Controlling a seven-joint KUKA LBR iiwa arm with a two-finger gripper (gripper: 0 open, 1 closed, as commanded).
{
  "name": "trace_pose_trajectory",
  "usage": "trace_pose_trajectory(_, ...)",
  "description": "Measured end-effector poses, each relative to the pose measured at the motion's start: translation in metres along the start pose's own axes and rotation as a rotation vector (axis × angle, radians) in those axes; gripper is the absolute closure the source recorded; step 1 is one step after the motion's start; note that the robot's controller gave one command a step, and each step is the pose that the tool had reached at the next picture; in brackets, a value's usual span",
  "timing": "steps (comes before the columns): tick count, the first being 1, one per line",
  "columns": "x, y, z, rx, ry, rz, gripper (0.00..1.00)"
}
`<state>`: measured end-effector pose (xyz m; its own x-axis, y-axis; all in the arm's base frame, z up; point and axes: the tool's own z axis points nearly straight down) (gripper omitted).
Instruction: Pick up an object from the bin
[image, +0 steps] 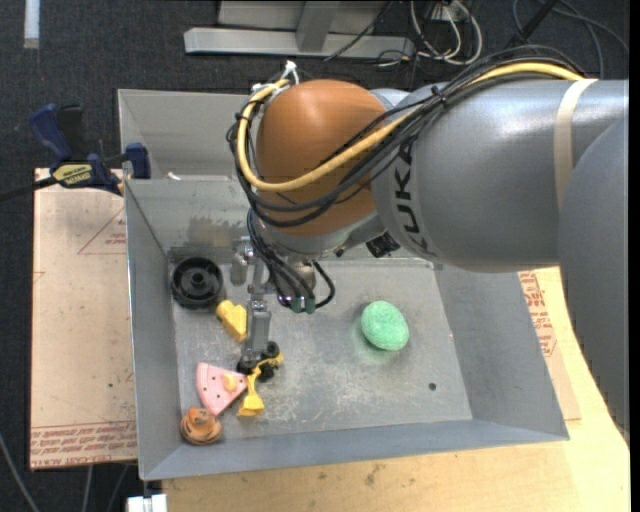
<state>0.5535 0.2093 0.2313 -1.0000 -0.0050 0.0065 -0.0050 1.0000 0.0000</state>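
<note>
My gripper (259, 338) reaches down into the left half of the bin, its tip just above a small yellow and black thing (264, 366) on the bin floor. A yellow wedge (232, 318) lies just left of the gripper. Below them a pink wedge with dots (214, 385) rests next to a small yellow piece (250, 403).
A black round ring (195, 280) sits near the left wall and an orange-brown round thing (200, 427) in the front left corner. A green lumpy ball (384, 326) lies alone to the right. The arm with its orange cover and cables hangs over the bin's back.
</note>
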Motion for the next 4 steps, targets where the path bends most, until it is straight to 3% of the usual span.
trace_pose_trajectory(1, -0.002, -0.001, -0.005, -0.001, -0.007, 0.004, 0.0)
trace_pose_trajectory(2, -0.016, -0.022, 0.063, -0.004, -0.012, 0.051, 0.0)
trace_pose_trajectory(3, -0.065, -0.005, 0.071, -0.003, -0.009, 0.145, 0.0)
trace_pose_trajectory(4, -0.03, -0.03, 0.113, -0.002, -0.005, 0.185, 0.0)
